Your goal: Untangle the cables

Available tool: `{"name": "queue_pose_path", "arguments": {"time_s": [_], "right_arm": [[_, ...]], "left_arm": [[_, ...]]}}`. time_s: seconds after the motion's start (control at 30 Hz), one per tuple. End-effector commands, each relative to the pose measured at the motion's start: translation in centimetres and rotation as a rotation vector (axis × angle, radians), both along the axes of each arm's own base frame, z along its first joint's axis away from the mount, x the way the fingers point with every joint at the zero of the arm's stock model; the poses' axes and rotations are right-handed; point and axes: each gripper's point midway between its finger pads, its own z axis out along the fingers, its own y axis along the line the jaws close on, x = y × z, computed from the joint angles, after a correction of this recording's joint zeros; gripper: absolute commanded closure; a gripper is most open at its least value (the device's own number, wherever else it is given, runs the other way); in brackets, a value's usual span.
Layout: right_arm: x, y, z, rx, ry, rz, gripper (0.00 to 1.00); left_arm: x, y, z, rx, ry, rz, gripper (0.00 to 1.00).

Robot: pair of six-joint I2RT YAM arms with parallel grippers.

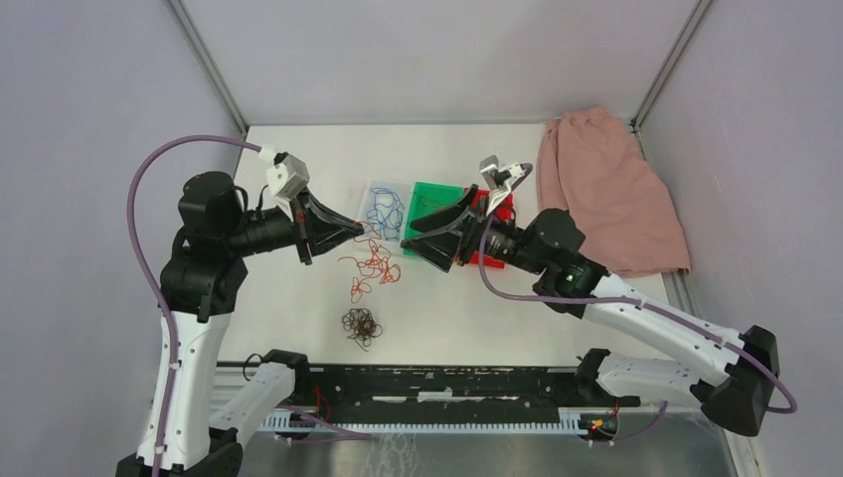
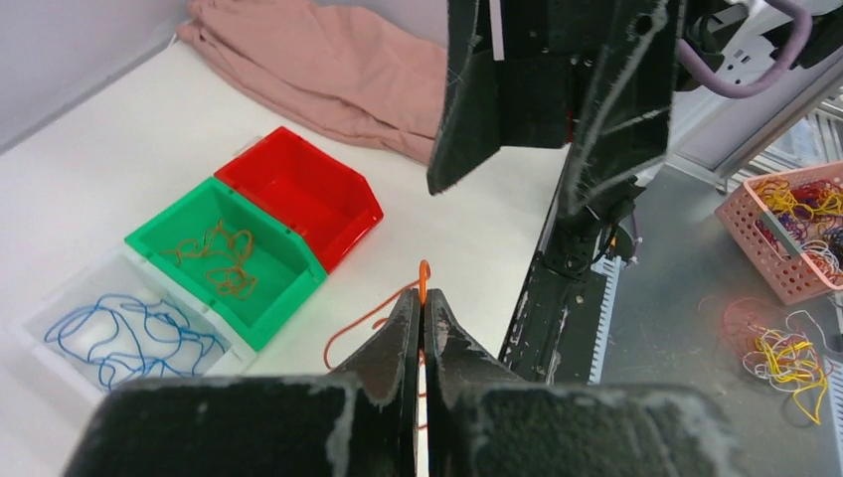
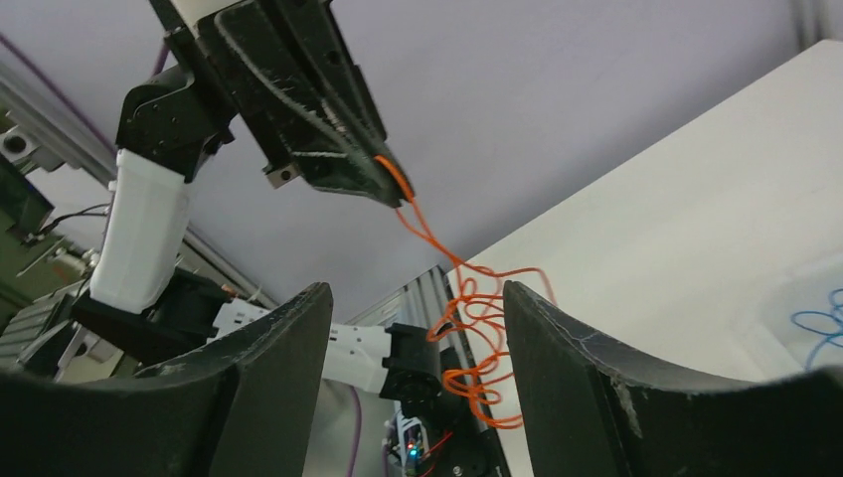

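Observation:
My left gripper (image 1: 358, 228) (image 2: 422, 301) is shut on one end of an orange-red cable (image 1: 373, 263) (image 2: 423, 273), lifted above the table. The rest of that cable (image 3: 475, 328) hangs down in curly loops. My right gripper (image 1: 418, 243) (image 3: 413, 293) is open, facing the left gripper (image 3: 390, 187), and the dangling loops show between its fingers without touching them. A dark clump of cable (image 1: 360, 325) lies on the table nearer the arm bases. Blue cable (image 1: 383, 209) (image 2: 119, 333) lies in a clear bin (image 2: 35, 318). A brownish-orange cable (image 2: 221, 256) lies in the green bin (image 1: 430, 196) (image 2: 288, 288).
A red bin (image 2: 298, 189) stands beside the green one, mostly hidden under my right arm in the top view. A pink cloth (image 1: 608, 189) (image 2: 328, 60) lies at the back right. Off the table stand a pink basket (image 2: 795, 229) of cables and loose cables (image 2: 785, 353).

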Motion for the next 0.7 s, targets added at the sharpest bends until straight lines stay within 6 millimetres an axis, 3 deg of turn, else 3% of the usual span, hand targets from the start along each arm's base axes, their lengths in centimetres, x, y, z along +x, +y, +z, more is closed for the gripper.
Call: {"name": "queue_pose_path", "arguments": {"time_s": [0.0, 0.17, 0.67], "right_arm": [[-3.1, 1.9, 3.5, 0.082, -0.057, 0.169, 0.3], [-3.5, 3.5, 3.1, 0.096, -0.045, 0.219, 0.3], [-2.5, 5.9, 1.8, 0.041, -0.063, 0.215, 0.3]], "left_arm": [[1.0, 0.4, 0.7, -0.042, 0.011, 0.094, 0.97], [0.8, 0.3, 0.4, -0.06, 0.047, 0.102, 0.97], [0.1, -0.3, 0.0, -0.094, 0.154, 0.053, 0.97]]}}
